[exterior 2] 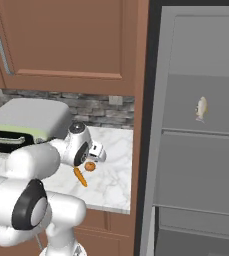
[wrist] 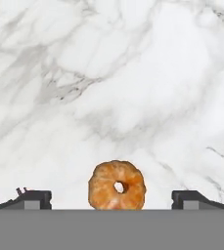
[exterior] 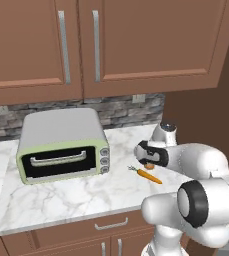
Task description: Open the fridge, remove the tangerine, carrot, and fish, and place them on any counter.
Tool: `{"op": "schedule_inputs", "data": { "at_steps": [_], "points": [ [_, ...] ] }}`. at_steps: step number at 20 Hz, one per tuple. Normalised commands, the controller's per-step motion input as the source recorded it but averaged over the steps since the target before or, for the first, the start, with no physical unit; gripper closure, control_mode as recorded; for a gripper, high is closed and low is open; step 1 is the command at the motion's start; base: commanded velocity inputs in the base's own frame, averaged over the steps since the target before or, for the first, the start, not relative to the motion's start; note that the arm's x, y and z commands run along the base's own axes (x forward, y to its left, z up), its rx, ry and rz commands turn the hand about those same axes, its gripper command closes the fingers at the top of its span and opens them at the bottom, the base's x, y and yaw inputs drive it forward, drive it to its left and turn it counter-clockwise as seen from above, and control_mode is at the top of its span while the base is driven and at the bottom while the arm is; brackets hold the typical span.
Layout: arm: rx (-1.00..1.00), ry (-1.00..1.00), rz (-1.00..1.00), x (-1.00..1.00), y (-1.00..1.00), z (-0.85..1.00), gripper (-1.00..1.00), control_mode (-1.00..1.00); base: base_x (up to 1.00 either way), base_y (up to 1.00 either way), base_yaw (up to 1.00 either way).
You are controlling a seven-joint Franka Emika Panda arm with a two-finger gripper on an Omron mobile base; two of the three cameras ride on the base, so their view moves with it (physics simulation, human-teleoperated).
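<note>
Resting on the desk (wrist: 133, 73), the tangerine (wrist: 117, 185) sits between the wide jaws (neither touches it), near the carrot (exterior: 148, 175); the fish (exterior 2: 201, 108) lies in the fridge (exterior 2: 206, 160).

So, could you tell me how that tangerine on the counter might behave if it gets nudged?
The tangerine is round, so it would probably roll on the smooth counter. It looks small between the open gripper, so likely light. The carrot lying beside it might stop it on that side.
</note>
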Motion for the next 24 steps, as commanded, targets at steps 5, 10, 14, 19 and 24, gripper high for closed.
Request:
{"op": "schedule_inputs", "data": {
  "at_steps": [5,10,14,19,24],
  "points": [
    [0.00,-0.08,0.00,-0.61,0.00,1.00,-1.00,-1.00,0.00,0.00,0.00],
    [0.00,-0.06,0.00,-0.81,0.00,1.00,-1.00,-1.00,0.00,0.00,0.00],
    [0.00,0.00,0.00,-0.92,0.00,1.00,-1.00,-1.00,0.00,0.00,0.00],
    [0.00,0.00,0.00,-0.87,0.00,1.00,-1.00,-1.00,0.00,0.00,0.00],
    [0.00,0.00,0.00,-0.74,0.00,0.98,-1.00,-1.00,0.00,0.00,0.00]
  ]
}}
